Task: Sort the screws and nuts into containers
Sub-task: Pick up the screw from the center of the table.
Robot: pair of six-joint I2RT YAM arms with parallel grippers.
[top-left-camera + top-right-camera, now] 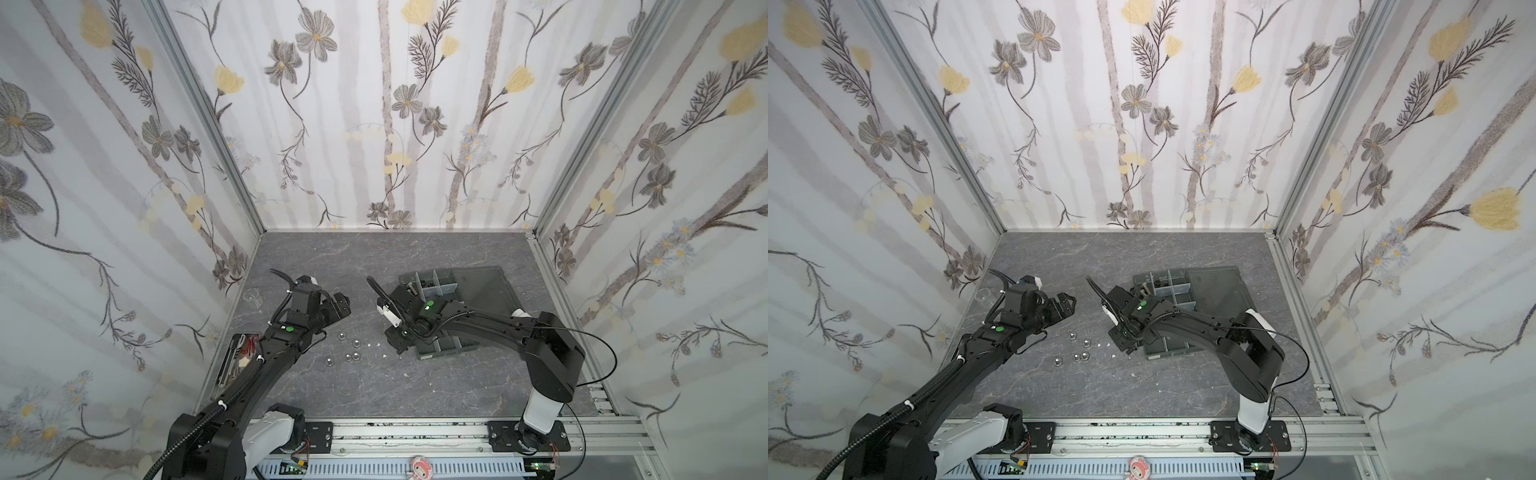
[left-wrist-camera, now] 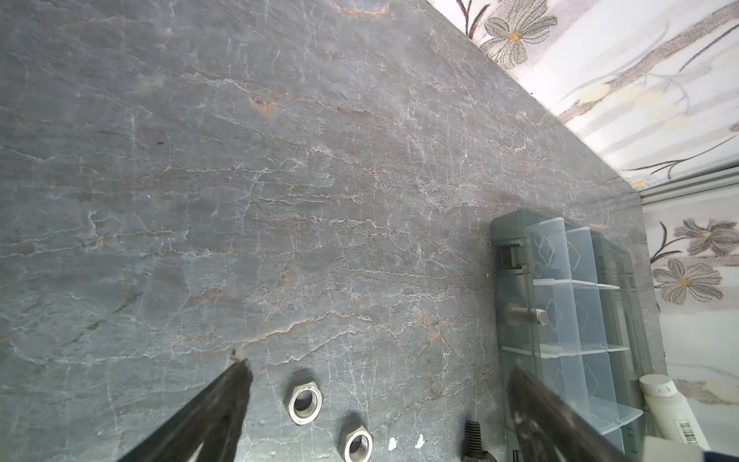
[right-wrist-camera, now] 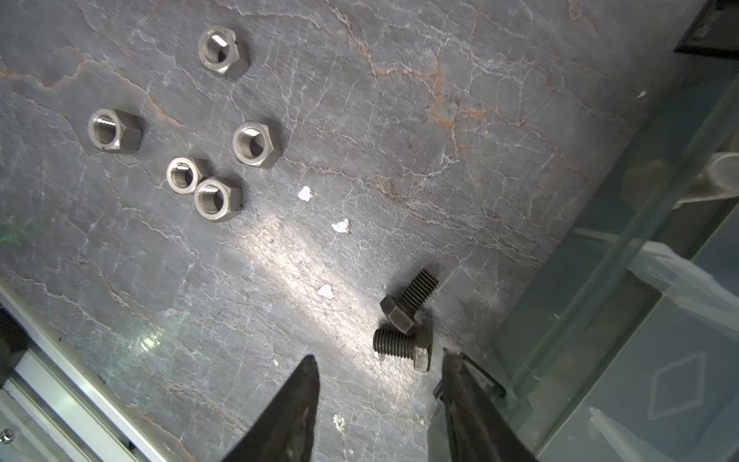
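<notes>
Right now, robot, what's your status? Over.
Left claw open, empty. Right claw open, by two screws. Five nuts loose on table. Box close beside right claw.

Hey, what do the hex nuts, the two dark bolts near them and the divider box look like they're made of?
The hex nuts look like steel, bright silver, with glints on the threads. The dark bolts are likely steel with a matte black coating, showing almost no shine. The divider box seems to be translucent grey plastic: a silver bolt shows through its wall.

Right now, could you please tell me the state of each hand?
Left hand: open, empty.
Right hand: open, holding nothing; a dark screw lies by its tips.
</notes>
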